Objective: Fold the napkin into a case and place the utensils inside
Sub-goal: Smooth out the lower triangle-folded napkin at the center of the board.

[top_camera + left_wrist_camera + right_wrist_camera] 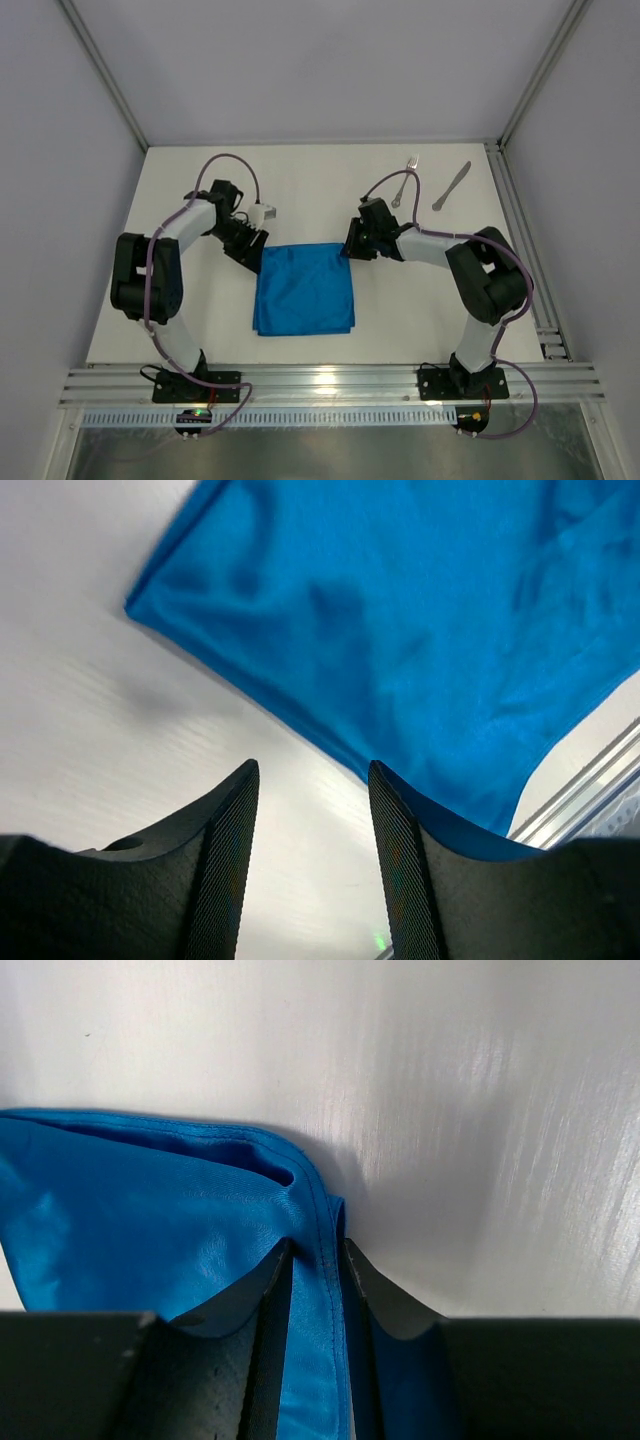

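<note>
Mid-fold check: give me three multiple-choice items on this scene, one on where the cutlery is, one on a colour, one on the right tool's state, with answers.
1. Where do the fork and knife lie? A. Far right of the table, apart from the napkin. B. On the napkin. C. Near left corner.
2. What colour is the napkin? A. Red. B. Blue. C. White.
3. What sits between the right tool's fingers? A. Nothing. B. The napkin's edge. C. The fork.
Answers: 1 A, top view shows both on bare table. 2 B, bright blue in every view. 3 B, right wrist view shows the blue hem there.
</note>
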`<state>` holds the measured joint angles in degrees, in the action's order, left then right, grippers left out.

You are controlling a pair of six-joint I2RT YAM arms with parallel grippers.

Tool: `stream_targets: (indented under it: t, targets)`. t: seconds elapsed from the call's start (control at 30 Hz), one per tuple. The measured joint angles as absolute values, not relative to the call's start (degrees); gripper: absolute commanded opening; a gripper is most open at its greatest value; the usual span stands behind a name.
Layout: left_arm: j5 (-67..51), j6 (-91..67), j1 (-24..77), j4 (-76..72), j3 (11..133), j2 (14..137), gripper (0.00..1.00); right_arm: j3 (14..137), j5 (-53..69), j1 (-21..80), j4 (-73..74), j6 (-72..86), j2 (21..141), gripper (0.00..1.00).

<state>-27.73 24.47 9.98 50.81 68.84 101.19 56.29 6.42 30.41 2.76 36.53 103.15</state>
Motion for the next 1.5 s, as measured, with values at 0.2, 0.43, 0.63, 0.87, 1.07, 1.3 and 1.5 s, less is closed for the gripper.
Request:
stream_targets:
  t: [0.2,0.43,0.63,0.87,1.07,1.3,1.5]
  targets:
    - [-28.21,20.86,10.17,46.83,74.41,109.84,0.59,55.9,7.25,30.41,2.72,36.07,102.96,0.29]
    - [-27.83,17.32,10.09,45.28,79.2,113.54,0.6,55.61,6.5,30.41,5.45,34.39,99.37,0.31]
    - [-28.05,16.58,10.09,45.23,80.82,114.8,0.59,55.72,4.91,30.61,8.05,33.47,95.48,0.31]
    - [-28.75,17.02,10.0,45.54,81.52,115.68,0.47,55.24,3.42,35.68,7.05,34.87,91.39,0.22]
    - [-31.51,18.46,10.0,45.63,81.43,116.64,0.24,54.7,5.87,40.23,0.6,38.89,93.47,0.13]
    - [-34.59,20.51,10.0,46.22,79.7,116.68,0.04,52.6,9.21,41.21,-6.35,44.4,101.38,0.07]
    - [-37.98,21.98,10.0,46.68,77.36,116.11,0.0,49.98,9.87,41.82,-8.64,47.59,102.78,0.04]
